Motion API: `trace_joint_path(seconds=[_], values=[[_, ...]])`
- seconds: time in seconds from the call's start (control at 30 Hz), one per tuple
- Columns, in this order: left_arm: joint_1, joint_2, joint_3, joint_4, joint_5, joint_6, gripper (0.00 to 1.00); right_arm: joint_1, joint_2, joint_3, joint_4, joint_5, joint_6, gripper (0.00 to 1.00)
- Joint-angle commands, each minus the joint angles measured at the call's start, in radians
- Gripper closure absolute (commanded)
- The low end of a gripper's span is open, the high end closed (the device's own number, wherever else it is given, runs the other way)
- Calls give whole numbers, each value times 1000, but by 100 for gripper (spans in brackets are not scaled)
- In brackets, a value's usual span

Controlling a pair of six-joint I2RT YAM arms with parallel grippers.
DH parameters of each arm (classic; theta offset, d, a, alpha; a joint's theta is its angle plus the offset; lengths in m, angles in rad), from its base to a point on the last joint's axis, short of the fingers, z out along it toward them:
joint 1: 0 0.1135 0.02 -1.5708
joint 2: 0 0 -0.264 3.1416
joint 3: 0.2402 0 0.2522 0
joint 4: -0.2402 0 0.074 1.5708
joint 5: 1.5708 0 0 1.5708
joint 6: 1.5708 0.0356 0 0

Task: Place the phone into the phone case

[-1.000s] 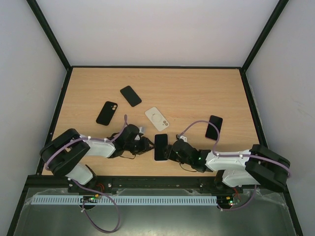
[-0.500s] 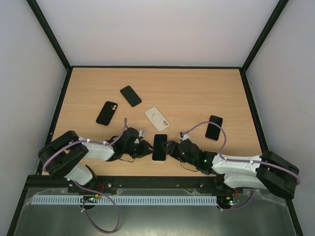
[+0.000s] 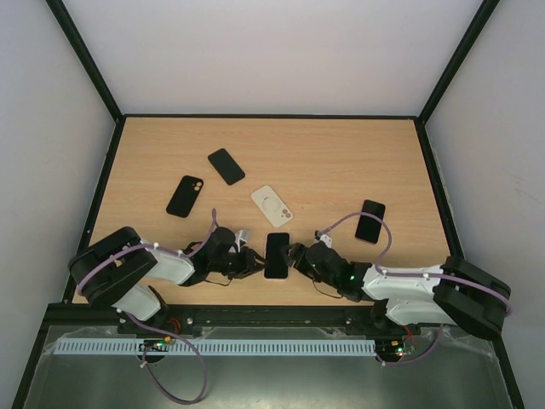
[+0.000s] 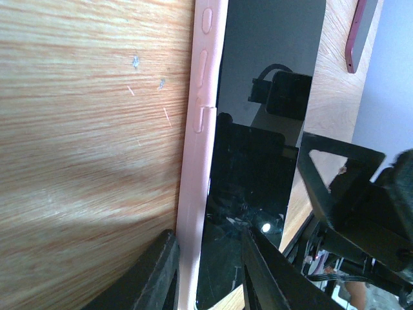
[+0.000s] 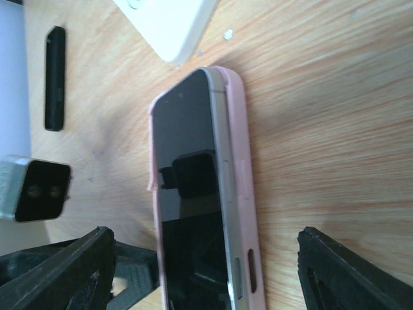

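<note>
The phone [image 3: 278, 253], black screen up, lies in a pink phone case [image 3: 267, 274] near the table's front edge. In the right wrist view the phone [image 5: 187, 213] sits tilted: its silver right edge stands above the pink case wall [image 5: 245, 194]. My left gripper [image 3: 253, 261] is at the case's left side. In the left wrist view [image 4: 210, 242] one finger is outside the pink rim [image 4: 197, 161] and the other on the screen [image 4: 271, 148], closed on that edge. My right gripper [image 3: 296, 258] is wide open, at the phone's right edge.
A white case [image 3: 272, 204] lies just behind the phone. A black phone [image 3: 226, 165] and a black case [image 3: 184, 196] lie at the back left. A pink-edged phone [image 3: 370, 221] lies to the right. The table's front edge is close in front of both grippers.
My right arm has shifted slightly and its gripper is still at the phone's right edge. My left gripper has shifted slightly along the left edge. The phone has barely moved.
</note>
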Motion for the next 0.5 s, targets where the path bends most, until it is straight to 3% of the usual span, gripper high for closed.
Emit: trace_joint_path(seconds=[0.0, 0.23, 0.47], values=[[-7, 32, -14, 19, -5, -2, 71, -8, 81, 2, 70, -15, 7, 23], [-10, 55, -18, 33, -11, -4, 74, -12, 167, -2, 253, -96, 19, 20], [-9, 52, -17, 23, -15, 5, 76, -13, 100, -1, 354, -168, 25, 20]])
